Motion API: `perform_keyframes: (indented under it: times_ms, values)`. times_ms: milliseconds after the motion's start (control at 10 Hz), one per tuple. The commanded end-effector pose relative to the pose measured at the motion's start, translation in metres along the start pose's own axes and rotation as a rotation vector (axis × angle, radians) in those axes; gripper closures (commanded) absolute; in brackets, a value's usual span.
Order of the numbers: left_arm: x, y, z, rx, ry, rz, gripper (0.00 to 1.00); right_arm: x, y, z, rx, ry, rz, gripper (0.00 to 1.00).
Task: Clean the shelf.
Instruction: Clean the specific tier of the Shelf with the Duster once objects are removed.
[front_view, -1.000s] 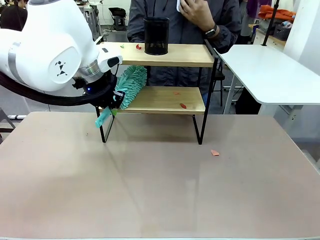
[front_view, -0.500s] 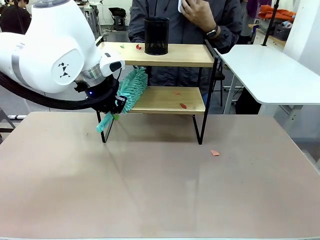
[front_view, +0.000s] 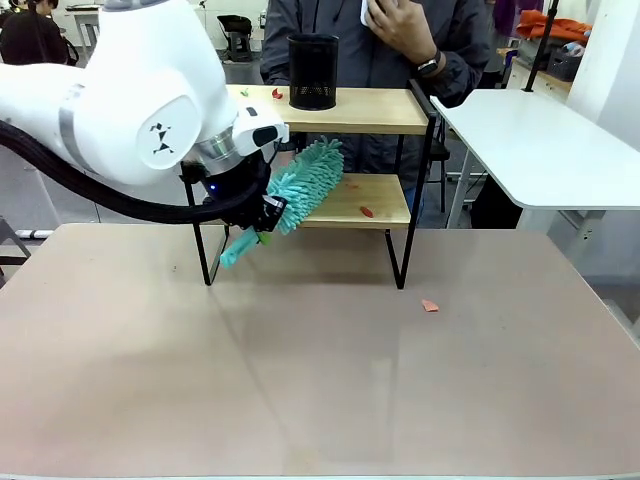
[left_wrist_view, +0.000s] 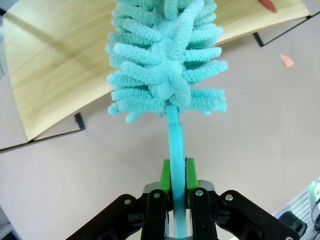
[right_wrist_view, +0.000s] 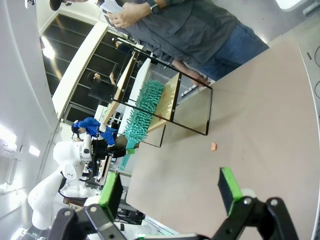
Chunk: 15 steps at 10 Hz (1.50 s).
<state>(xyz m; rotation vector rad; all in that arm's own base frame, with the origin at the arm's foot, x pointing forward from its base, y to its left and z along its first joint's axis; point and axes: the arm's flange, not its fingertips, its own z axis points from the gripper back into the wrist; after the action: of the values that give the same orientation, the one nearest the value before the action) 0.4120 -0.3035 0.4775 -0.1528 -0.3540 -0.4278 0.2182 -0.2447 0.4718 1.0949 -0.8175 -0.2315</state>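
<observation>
The shelf (front_view: 370, 110) stands at the table's far side, two wooden boards in a black frame; it also shows sideways in the right wrist view (right_wrist_view: 192, 107). My left gripper (front_view: 262, 212) is shut on the handle of a teal fluffy duster (front_view: 308, 183), whose head lies over the left half of the lower board. In the left wrist view the green pads (left_wrist_view: 165, 177) clamp the duster (left_wrist_view: 167, 55) handle, its head above the lower board (left_wrist_view: 55, 75). Red scraps lie on the lower board (front_view: 367, 212) and the top board (front_view: 277, 94). My right gripper (right_wrist_view: 170, 192) hangs open over the table.
A black mesh cup (front_view: 313, 71) stands on the top board. One orange scrap (front_view: 430, 306) lies on the table right of the shelf. A person (front_view: 400, 40) stands behind the shelf, one hand raised. A white side table (front_view: 540, 140) is at the right.
My left arm has swept the duster to the right along the lower board, from its left end toward the middle. Both scraps on the lower board still show.
</observation>
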Motion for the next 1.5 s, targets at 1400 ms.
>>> perform_keyframes:
  times_ms: [1400]
  values:
    - [-0.044,0.039,0.056,-0.029,0.125,-0.792,0.88,0.004,0.0,-0.001,0.019,-0.02,0.026,0.0]
